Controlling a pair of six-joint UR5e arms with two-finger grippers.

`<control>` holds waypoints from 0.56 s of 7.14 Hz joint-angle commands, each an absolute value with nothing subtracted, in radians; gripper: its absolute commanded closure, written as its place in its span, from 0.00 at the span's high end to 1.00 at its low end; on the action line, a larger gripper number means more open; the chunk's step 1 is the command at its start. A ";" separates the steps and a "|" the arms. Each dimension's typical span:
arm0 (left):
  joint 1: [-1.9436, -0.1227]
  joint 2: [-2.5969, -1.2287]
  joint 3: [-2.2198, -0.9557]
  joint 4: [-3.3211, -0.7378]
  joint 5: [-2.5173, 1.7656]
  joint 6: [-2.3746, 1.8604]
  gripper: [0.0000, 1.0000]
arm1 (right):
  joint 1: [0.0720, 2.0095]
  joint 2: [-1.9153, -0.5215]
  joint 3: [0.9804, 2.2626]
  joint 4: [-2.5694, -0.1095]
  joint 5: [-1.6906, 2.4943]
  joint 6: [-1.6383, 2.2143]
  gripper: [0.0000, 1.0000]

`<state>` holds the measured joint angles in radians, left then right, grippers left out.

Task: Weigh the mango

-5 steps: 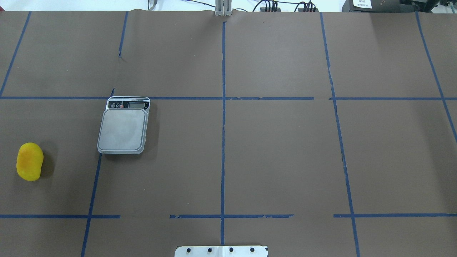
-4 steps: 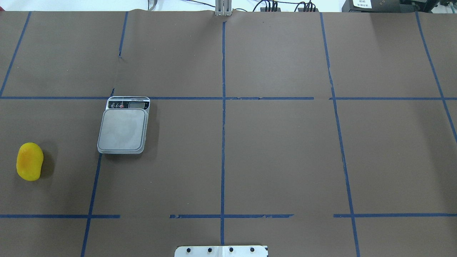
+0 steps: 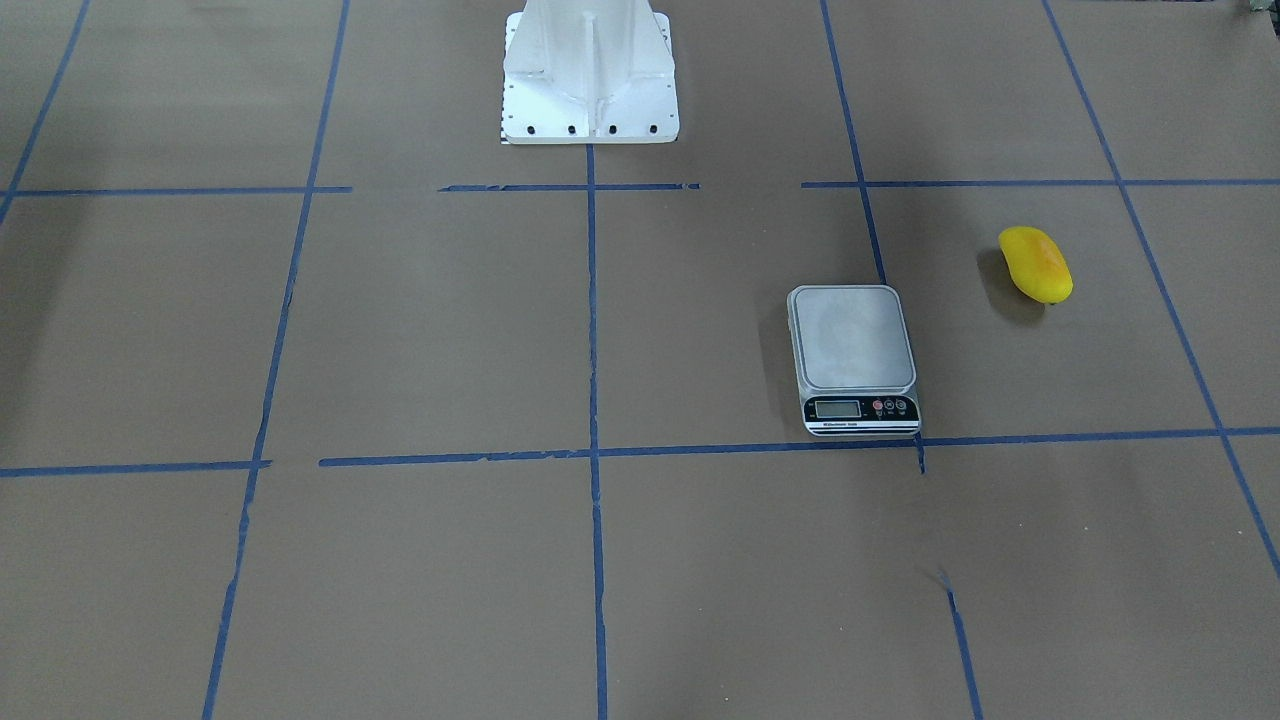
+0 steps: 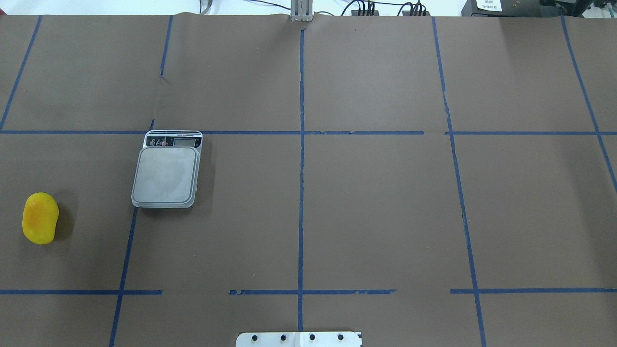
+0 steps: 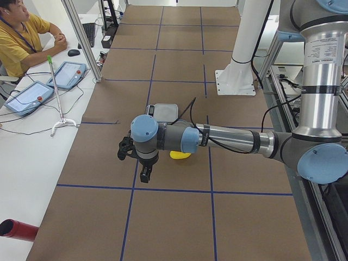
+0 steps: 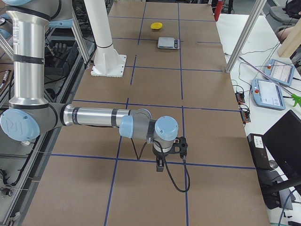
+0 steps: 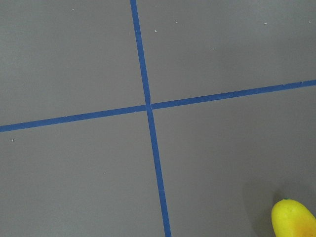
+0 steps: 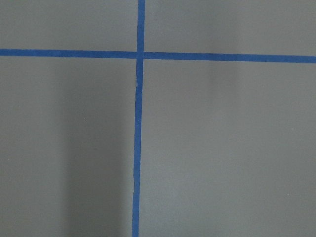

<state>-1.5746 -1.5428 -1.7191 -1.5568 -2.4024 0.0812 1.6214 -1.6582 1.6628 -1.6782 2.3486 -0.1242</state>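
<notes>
Approach stage, by the look of it, with nothing gripped and nothing on the scale so far. Set on a brown desk [image 4: 376, 207] gridded in blue tape [image 4: 301, 193]. Stretched out level above it in the left-side view, the left arm [image 5: 234, 140]; held low at the opposite end, well apart from the work, the right arm [image 6: 94, 116]. Next in size, the scale [image 4: 166, 175], platform bare, display end turned away from the robot. Then the mango [image 4: 40, 218], lying flat on the desk on the robot's left, near the scale but apart from it, orange blush up. Catching only the fruit's tip in the lower right corner of the left wrist view, so judging the left fingers [image 5: 125, 149] near it yet off to one side, raised, not touching. Cannot tell whether the left fingers or the right fingers [image 6: 181, 144] stand apart or together, both being shown from the side views alone. Next move, most likely: shift the left wrist over the mango, line up across its narrow width, lower, close gently on smooth curved skin apt to slip, then carry it to the platform's middle.
</notes>
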 commanded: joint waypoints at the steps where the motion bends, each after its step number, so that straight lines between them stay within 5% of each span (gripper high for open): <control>1: -1.574 -1.543 -1.721 -1.559 -2.404 0.078 1.00 | 1.621 -1.658 1.663 -1.678 2.349 -0.124 1.00; 4: -1.533 -1.549 -1.776 -1.581 -2.410 -0.158 1.00 | 1.621 -1.658 1.663 -1.678 2.349 -0.124 1.00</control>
